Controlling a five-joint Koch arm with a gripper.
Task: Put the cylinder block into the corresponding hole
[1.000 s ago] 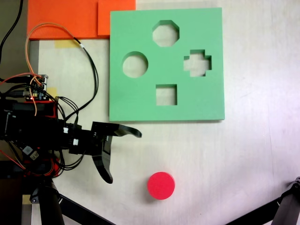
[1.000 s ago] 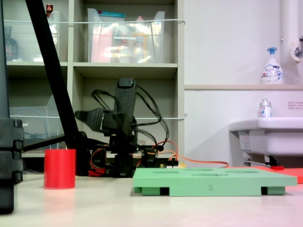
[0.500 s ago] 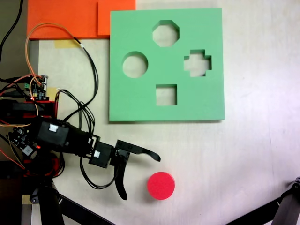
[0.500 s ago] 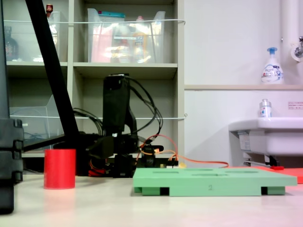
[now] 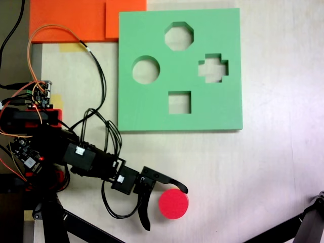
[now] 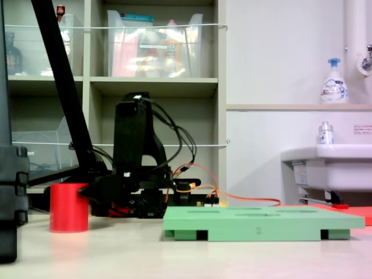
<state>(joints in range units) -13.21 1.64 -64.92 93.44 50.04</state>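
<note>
Behind the bench (image 5: 283,167) stand shelves with plastic boxes and, at the second exterior view's right, a white sink. On the pale bench lies the green foam board (image 5: 152,109), and its round hole (image 5: 146,70) is at the first exterior view's left side of the board. The red cylinder block (image 5: 174,203) stands upright on the bench, well apart from the board, toward the bottom of the first exterior view.

The claw (image 5: 167,206) is spread wide, with nothing in it. It comes from the first exterior view's left, and the block lies just at the claw's mouth. One finger (image 5: 174,184) touches or nearly touches the block's upper edge, the other points down beside it. I judge the claw must advance more to the right before it clenches.
</note>
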